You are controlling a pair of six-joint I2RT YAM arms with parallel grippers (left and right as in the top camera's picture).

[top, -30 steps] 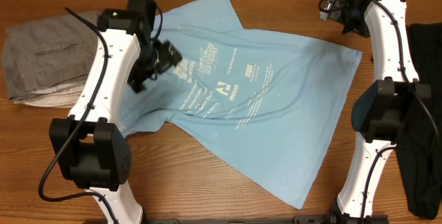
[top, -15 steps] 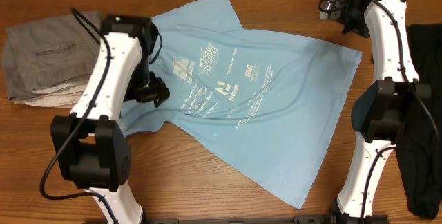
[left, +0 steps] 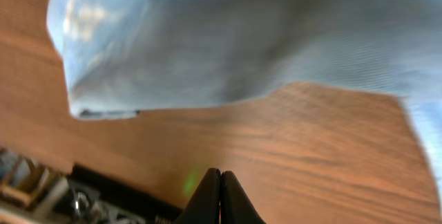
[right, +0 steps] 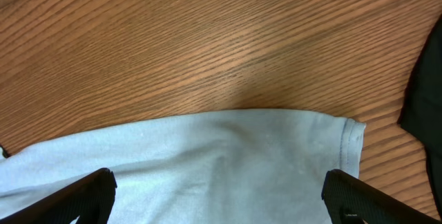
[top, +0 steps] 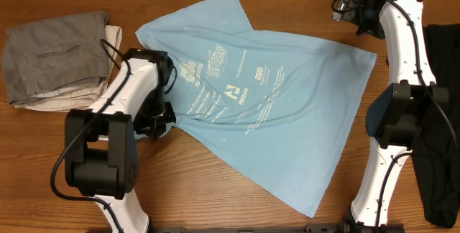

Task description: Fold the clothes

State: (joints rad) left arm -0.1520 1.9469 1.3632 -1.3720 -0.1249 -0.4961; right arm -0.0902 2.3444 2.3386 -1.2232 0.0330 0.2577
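The clothes are one light blue T-shirt (top: pixel 280 111), spread flat and skewed on the wooden table with its white printed text facing up. My left gripper (top: pixel 159 121) sits low at the shirt's left front edge. In the left wrist view its jaws (left: pixel 220 182) are shut tip to tip over bare wood with nothing between them, and the T-shirt's edge (left: pixel 276 44) lies a little ahead. My right gripper (top: pixel 352 6) is at the back right, above the shirt's far right corner. In the right wrist view it stands wide open (right: pixel 219 193) over a hemmed part of the T-shirt (right: pixel 221 148), holding nothing.
A folded grey garment (top: pixel 54 57) lies at the back left, close to my left arm. A black garment (top: pixel 440 118) lies along the right edge and also shows as dark cloth (right: pixel 429 92) in the right wrist view. Bare wood borders the shirt at the front.
My left arm has swung from above the shirt's left part down to its left front edge. Its jaws went from open to shut on nothing. The right arm has not moved.
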